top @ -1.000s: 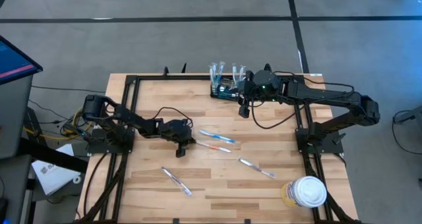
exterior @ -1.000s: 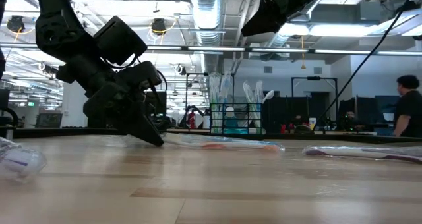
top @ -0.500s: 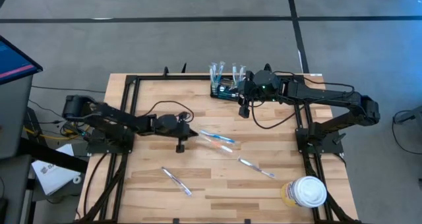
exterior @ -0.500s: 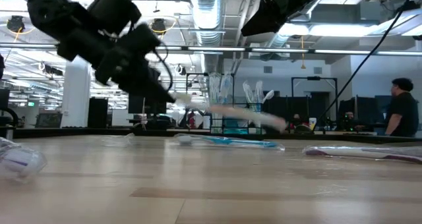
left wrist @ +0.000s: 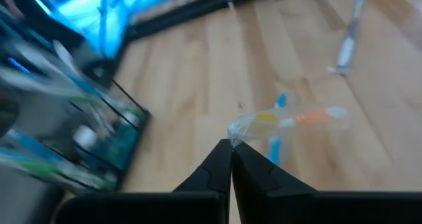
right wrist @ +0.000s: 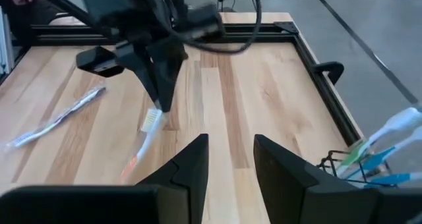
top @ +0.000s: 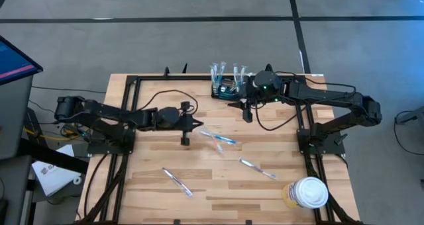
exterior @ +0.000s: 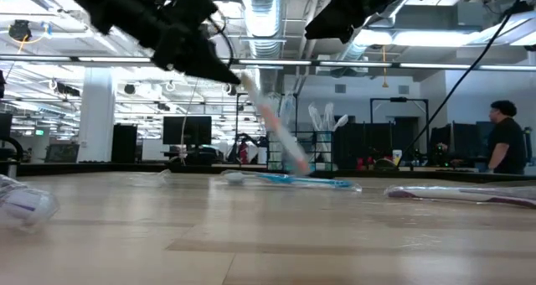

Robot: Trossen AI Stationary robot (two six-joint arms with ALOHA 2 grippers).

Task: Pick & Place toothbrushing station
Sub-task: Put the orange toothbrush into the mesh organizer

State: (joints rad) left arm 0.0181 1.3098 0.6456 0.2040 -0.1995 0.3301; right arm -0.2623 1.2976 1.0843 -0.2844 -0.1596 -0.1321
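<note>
Carriage is the step in hand: the left gripper [top: 196,124] has its jaws clenched on the end of a wrapped toothbrush [exterior: 276,134] with an orange handle, which hangs slanting down from the jaw tips, clear of the desk [top: 152,185], over the middle of the wood. The toothbrushing station [top: 225,89], a small black wire-mesh box already holding several brushes upright, stands at the far edge of the desk, toward the right arm's side.

The next move, as I judge it, calls for swinging the brush across to the waiting right gripper, which is to close on it before the left lets go.

The right gripper [top: 246,109] hovers just beside the station with its jaws parted and nothing between them; it is free to take the brush. The brushes already standing in the box may catch the incoming one.

Elsewhere lie a blue toothbrush [top: 218,137] below the lifted one, two more wrapped brushes nearer the front, and a white-lidded tub [top: 309,192] at the front right corner. A person [exterior: 504,148] stands far back in the room.
</note>
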